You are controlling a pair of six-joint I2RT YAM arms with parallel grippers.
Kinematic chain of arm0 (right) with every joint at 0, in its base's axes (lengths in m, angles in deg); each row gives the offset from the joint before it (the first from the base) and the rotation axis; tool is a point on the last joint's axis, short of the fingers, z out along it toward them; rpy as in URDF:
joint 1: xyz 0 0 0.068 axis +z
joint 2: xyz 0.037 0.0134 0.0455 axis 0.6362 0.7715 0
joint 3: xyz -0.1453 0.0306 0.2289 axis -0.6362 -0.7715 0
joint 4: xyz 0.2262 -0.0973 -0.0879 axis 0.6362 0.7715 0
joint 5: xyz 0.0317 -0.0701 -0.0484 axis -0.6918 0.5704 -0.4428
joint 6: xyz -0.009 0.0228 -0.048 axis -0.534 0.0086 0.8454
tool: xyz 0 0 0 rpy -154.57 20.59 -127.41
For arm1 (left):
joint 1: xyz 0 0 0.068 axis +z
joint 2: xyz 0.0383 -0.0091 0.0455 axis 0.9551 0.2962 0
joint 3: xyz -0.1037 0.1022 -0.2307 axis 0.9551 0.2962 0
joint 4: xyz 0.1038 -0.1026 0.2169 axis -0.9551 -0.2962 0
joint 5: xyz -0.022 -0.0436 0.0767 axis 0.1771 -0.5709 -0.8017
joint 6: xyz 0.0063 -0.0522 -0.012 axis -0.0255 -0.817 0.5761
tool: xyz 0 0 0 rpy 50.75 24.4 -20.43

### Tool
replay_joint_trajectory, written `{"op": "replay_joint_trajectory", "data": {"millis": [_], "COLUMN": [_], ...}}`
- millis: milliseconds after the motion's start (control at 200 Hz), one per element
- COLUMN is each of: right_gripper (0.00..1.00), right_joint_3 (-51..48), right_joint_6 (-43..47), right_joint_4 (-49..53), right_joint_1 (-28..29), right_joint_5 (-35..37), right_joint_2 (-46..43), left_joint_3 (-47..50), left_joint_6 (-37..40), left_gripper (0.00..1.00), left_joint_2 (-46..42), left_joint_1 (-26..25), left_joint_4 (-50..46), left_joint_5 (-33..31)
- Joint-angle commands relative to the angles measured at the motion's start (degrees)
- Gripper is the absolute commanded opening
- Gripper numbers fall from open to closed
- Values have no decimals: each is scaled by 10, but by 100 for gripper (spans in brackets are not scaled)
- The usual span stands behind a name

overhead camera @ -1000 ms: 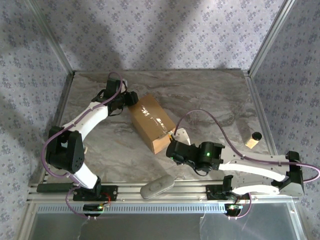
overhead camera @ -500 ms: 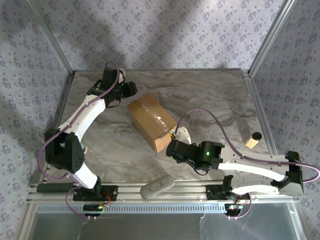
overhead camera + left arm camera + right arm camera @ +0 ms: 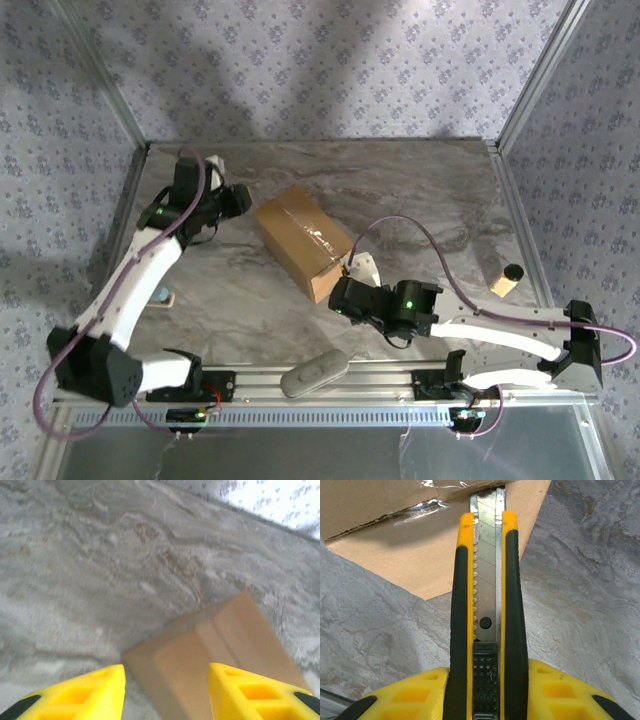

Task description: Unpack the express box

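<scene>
One grey marbled worktop [image 3: 420, 190], walled by flower-patterned paper [image 3: 330, 70], carries the express box [image 3: 300, 243] at its middle, with the flaps shut under clear tape so the contents are hidden. Toward the far-left corner the left pincer [image 3: 240, 200] hangs spread and bare just left of the box, drawn back from the box corner it touched a second ago. At the box's near end the right pincer [image 3: 348, 285] pinches a yellow-and-black utility knife [image 3: 485, 595], its blade tip at the taped seam, as before. A small black-topped cylinder [image 3: 505, 278] stands by the right edge.
</scene>
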Motion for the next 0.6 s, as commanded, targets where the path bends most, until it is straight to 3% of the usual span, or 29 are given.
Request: {"op": "replay_joint_trajectory", "data": {"millis": [0, 235, 460, 595], "right_gripper": [0, 0, 0, 0], "right_joint_3": [23, 19, 25, 28], "right_joint_6": [-19, -12, -4, 2], "right_joint_4": [16, 7, 3, 2], "right_joint_1": [-7, -24, -33, -34], "right_joint_5": [19, 4, -5, -9], "right_joint_2": [2, -2, 0, 3], "left_joint_3": [39, 142, 190, 198], "left_joint_6": [9, -39, -107, -134], "left_gripper": [47, 47, 46, 44], "left_joint_2": [-60, -135, -102, -74], "left_joint_1": [-8, -52, -162, -200], "left_joint_4": [-95, -109, -31, 21], "left_joint_5": [-5, 53, 39, 34]}}
